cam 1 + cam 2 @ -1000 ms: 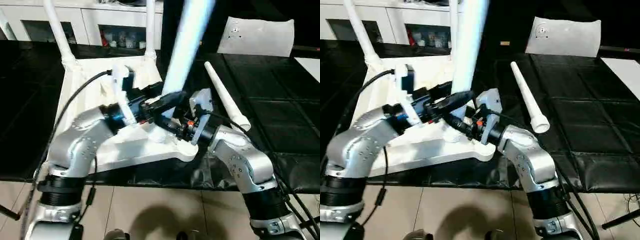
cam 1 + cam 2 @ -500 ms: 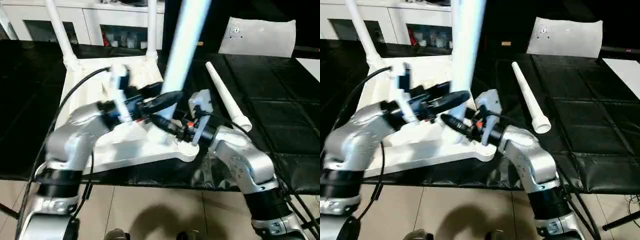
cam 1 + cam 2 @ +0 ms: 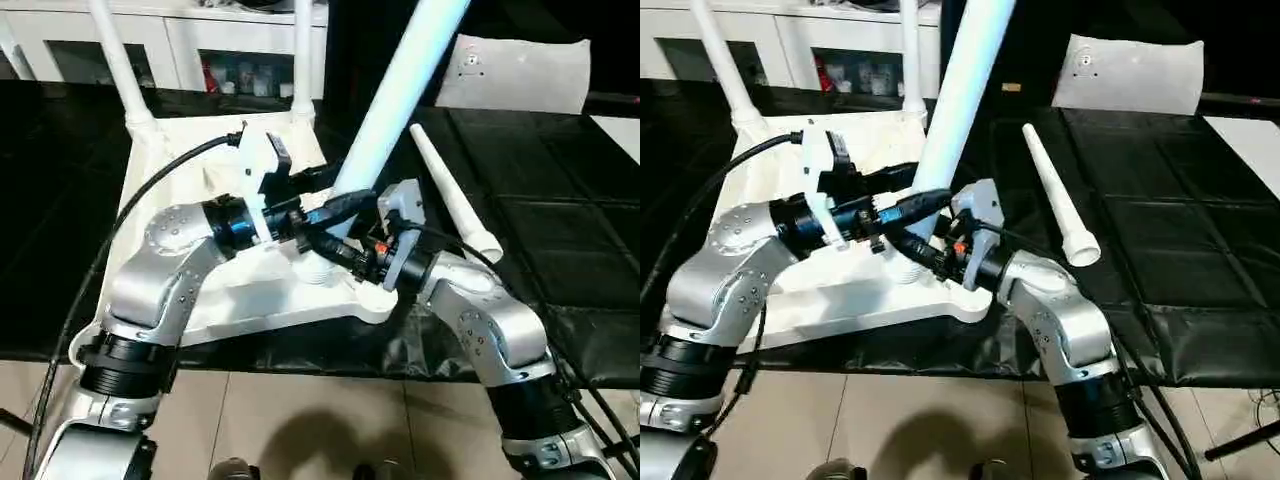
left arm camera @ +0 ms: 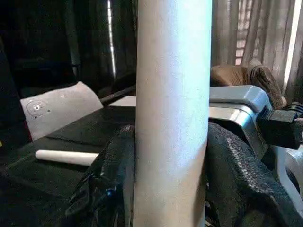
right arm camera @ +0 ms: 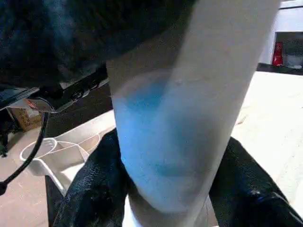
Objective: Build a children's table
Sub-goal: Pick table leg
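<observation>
Left eye view: the smooth white plastic tabletop lies ribbed side up on a black quilted mat, 2 tapered tube legs standing in its far sockets. A 3rd leg leans right from a near socket; the left hand and right hand both clamp its base. A 4th leg lies loose just beside them.

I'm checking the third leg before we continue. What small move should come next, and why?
Probably tip the long tapered white tube leg upright. Both the left gripper and right gripper clamp it near its base at the near corner socket of the white plastic tabletop, yet it slants right, unlike the two standing far legs.
</observation>
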{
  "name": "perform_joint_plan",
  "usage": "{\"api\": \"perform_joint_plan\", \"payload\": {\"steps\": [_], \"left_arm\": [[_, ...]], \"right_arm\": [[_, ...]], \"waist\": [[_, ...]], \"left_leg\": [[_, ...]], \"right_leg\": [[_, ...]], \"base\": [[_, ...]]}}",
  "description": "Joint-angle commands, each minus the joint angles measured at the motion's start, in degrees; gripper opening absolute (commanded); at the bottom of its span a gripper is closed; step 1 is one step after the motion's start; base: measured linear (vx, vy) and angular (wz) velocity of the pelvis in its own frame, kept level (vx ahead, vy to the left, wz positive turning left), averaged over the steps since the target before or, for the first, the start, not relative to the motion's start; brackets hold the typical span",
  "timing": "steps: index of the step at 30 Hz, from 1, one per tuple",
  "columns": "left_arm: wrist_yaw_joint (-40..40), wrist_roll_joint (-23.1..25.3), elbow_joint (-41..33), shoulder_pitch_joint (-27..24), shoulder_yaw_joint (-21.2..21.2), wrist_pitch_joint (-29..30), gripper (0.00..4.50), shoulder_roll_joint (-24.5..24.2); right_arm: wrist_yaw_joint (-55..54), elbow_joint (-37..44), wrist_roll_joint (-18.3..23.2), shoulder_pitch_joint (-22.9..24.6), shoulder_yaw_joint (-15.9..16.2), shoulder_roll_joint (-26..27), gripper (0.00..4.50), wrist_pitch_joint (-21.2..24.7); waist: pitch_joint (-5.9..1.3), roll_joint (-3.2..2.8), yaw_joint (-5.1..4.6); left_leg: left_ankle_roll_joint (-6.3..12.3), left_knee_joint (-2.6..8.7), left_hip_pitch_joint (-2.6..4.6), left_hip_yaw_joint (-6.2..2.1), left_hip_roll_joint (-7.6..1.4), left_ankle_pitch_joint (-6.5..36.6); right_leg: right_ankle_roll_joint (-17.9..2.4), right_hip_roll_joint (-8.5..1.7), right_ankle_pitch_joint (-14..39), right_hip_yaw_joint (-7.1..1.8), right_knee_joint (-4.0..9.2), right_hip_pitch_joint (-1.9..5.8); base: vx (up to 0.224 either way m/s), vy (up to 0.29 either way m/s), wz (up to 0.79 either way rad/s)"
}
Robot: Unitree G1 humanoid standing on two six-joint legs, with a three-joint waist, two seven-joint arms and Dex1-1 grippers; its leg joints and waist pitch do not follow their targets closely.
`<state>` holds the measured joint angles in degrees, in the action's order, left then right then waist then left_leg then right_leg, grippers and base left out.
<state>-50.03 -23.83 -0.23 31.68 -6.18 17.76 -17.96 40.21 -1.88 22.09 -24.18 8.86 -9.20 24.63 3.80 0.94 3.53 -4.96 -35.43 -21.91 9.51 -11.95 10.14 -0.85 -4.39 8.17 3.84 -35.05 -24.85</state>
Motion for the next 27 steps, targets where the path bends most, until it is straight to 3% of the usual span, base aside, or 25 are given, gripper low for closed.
{"api": "perform_joint_plan", "payload": {"steps": [1, 3, 7, 10, 13, 15, 20, 27], "left_arm": [[2.9, 2.1, 2.0, -0.3, 0.8, 2.4, 1.86, -1.1], [7.4, -2.1, 2.7, 0.6, 4.5, 7.3, 1.86, 1.4], [12.3, -3.5, 4.9, 2.6, 7.5, 9.1, 1.86, 3.6], [12.9, -4.0, 5.3, 3.2, 8.3, 9.0, 1.86, 4.0], [12.7, -5.6, 5.4, 3.8, 9.4, 9.8, 1.86, 4.2], [11.6, -7.1, 5.3, 4.1, 9.9, 11.0, 1.86, 3.9], [7.1, -13.4, 5.7, 5.4, 11.1, 15.6, 1.86, 3.2], [-0.9, -21.0, 5.1, 6.6, 11.7, 22.0, 1.86, 3.2]], "right_arm": [[0.0, 0.8, 0.1, -0.6, -1.0, -0.3, 1.90, -0.4], [-0.4, 0.9, -0.2, -0.8, -1.1, -0.4, 1.90, -0.2], [-0.6, 0.8, 1.0, -1.5, -1.9, -0.5, 1.90, 1.5], [0.0, 0.7, 1.9, -1.9, -2.5, -0.8, 2.62, 2.1], [0.9, 0.5, 3.3, -2.6, -3.5, -1.3, 2.70, 2.8], [2.4, 0.6, 5.3, -3.2, -4.9, -2.4, 2.92, 4.5], [7.7, -0.3, 10.6, -5.8, -8.9, -7.0, 3.42, 10.4], [13.6, -1.9, 15.6, -8.7, -10.4, -10.9, 3.61, 15.4]], "waist": [[-4.56, -0.68, -0.02], [-4.60, -0.59, 0.04], [-4.59, -0.41, 0.08], [-4.65, -0.48, 0.17], [-4.66, -0.42, 0.06], [-4.74, -0.48, -0.06], [-4.86, -0.39, 0.81], [-4.78, 0.12, 1.61]], "left_leg": [[-1.38, 4.62, 0.77, 0.13, -0.45, 14.4], [-1.47, 4.49, 0.71, 0.20, -0.37, 14.2], [-0.98, 4.40, 0.68, 0.24, -0.18, 14.1], [-0.81, 4.44, 0.62, 0.12, -0.26, 13.7], [-0.59, 4.38, 0.47, 0.13, -0.16, 13.1], [-0.20, 4.28, 0.54, 0.12, -0.12, 12.8], [0.58, 4.16, 0.82, 0.32, -0.23, 11.4], [0.50, 4.03, 0.72, 0.49, -0.14, 10.7]], "right_leg": [[-7.3, -2.39, 18.9, -2.08, 4.11, 3.67], [-7.8, -2.41, 18.5, -2.08, 4.01, 3.75], [-7.3, -2.26, 20.0, -1.95, 4.37, 3.78], [-6.9, -2.37, 19.9, -1.91, 4.40, 3.83], [-7.0, -2.24, 18.5, -1.86, 4.24, 4.03], [-6.5, -2.34, 19.1, -1.85, 4.40, 4.03], [-9.1, -2.26, 15.9, -1.91, 3.93, 3.96], [-8.5, -2.44, 18.3, -1.85, 4.10, 4.06]], "base": [[0.000, 0.000, 0.00], [0.000, 0.000, 0.00], [0.000, 0.000, 0.00], [0.000, 0.000, 0.00], [0.000, 0.000, 0.00], [0.000, 0.000, 0.00], [0.000, 0.000, 0.00], [0.000, 0.000, 0.00]]}}
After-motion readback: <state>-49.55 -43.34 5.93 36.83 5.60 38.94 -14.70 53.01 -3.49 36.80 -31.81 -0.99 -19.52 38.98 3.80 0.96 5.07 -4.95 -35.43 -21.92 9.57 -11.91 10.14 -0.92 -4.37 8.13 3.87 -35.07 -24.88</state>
